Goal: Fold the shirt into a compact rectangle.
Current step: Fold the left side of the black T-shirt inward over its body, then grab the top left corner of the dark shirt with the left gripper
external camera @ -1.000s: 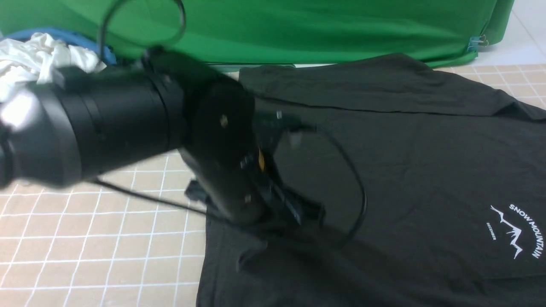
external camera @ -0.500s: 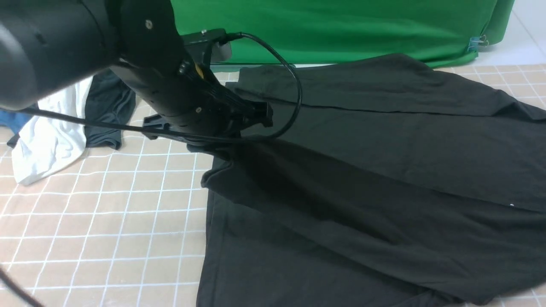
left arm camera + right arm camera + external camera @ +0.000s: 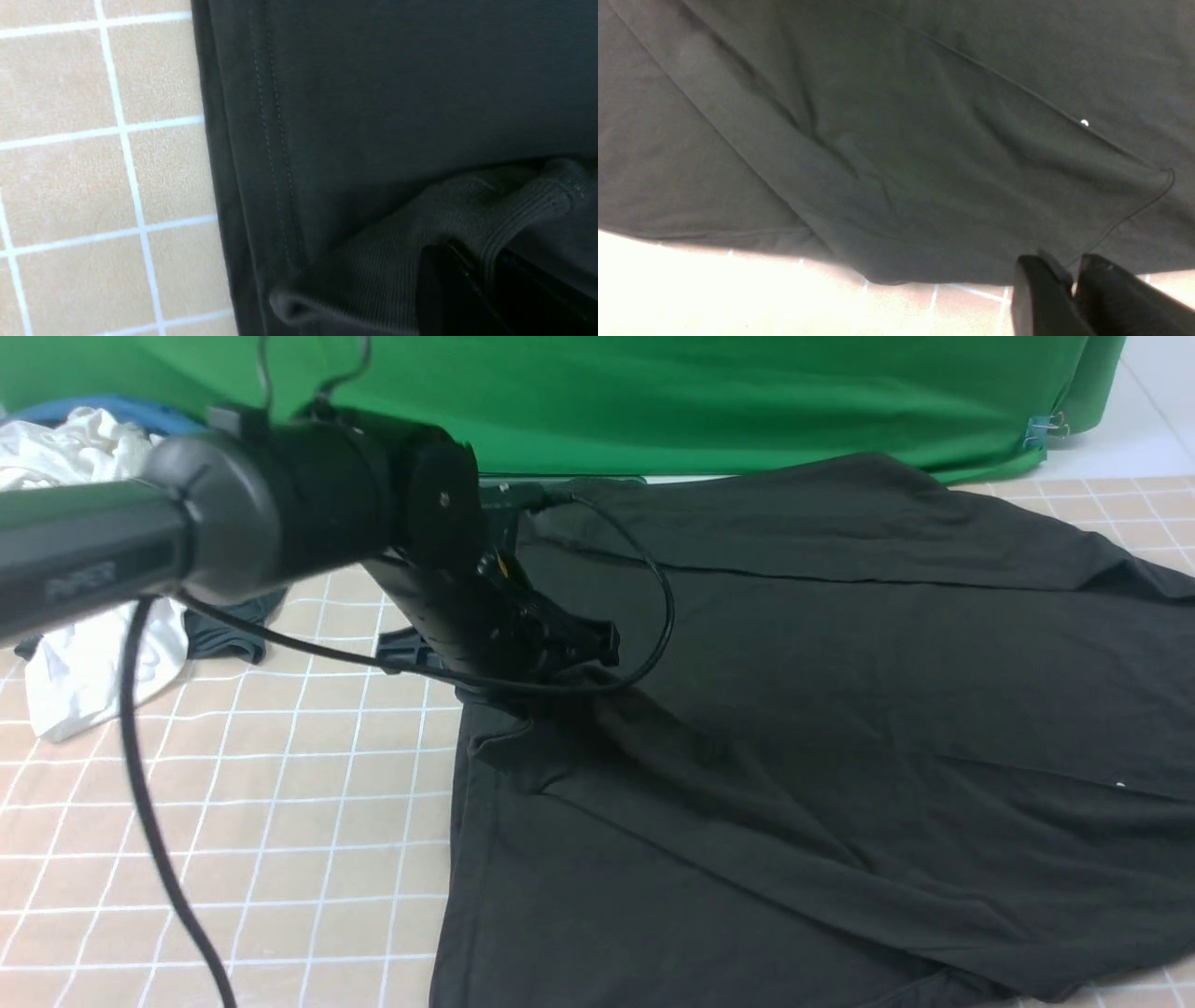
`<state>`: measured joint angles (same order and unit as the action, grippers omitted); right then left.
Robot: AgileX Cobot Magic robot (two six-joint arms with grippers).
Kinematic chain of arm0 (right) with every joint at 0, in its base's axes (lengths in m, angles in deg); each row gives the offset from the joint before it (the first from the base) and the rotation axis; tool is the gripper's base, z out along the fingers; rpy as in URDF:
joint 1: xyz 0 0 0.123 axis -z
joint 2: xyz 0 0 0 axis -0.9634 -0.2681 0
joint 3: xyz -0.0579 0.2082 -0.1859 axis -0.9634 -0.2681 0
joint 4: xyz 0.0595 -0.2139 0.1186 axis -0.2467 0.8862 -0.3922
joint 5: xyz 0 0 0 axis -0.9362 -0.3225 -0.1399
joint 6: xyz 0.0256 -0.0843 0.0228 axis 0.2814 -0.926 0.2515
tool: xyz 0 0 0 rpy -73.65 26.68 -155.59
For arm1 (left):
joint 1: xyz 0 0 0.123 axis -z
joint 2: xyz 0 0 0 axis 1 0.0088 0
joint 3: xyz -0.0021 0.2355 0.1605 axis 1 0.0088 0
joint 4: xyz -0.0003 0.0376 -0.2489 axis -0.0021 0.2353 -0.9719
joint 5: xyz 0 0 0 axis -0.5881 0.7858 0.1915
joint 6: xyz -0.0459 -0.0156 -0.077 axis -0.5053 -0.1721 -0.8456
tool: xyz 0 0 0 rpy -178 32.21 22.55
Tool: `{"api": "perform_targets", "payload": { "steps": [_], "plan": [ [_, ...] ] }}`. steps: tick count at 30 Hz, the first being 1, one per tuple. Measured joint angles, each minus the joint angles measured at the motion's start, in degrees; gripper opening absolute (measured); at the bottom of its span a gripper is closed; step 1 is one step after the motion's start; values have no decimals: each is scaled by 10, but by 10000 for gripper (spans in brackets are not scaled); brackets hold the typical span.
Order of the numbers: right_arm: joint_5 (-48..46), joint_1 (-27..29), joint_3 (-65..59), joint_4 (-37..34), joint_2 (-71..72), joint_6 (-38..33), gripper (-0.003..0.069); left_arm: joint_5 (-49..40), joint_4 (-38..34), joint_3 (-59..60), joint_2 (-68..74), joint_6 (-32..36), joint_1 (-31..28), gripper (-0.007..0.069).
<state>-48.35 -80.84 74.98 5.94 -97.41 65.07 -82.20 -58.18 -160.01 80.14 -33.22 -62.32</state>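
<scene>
Folding barely begun: shirt (image 3: 840,709) ribbed edge pinched between fingers of left gripper (image 3: 476,268), flap lifted; right gripper (image 3: 1074,270) state unclear; rectangle pending.

backdrop: green cloth (image 3: 709,401) | surface: beige mat (image 3: 233,821), white grid | floor: white tiles (image 3: 1150,425)

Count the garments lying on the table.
3. The black shirt spreads over the right side; a white garment lies at the far left; a grey garment beside it is partly behind the left arm. More may be hidden.
</scene>
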Motion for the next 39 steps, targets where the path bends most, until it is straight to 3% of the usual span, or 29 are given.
{"api": "perform_targets", "payload": {
  "steps": [7,13,16,21,28,34,39],
  "plan": [
    [0,0,0,0,0,1,162,8,84,0,4,-50,-1,123],
    [0,0,0,0,0,2,165,28,131,-6,4,-90,-29,298],
    [0,0,0,0,0,3,165,16,96,-33,4,-93,-62,377],
    [0,0,0,0,0,5,165,13,1,-113,11,-55,-109,437],
    [6,0,0,0,0,6,165,-1,-125,-282,108,5,-142,449],
    [6,0,0,0,0,20,165,-19,-142,-410,226,17,-143,449],
    [6,0,0,0,0,21,165,26,-145,-480,304,17,-143,449]
  ]
}}
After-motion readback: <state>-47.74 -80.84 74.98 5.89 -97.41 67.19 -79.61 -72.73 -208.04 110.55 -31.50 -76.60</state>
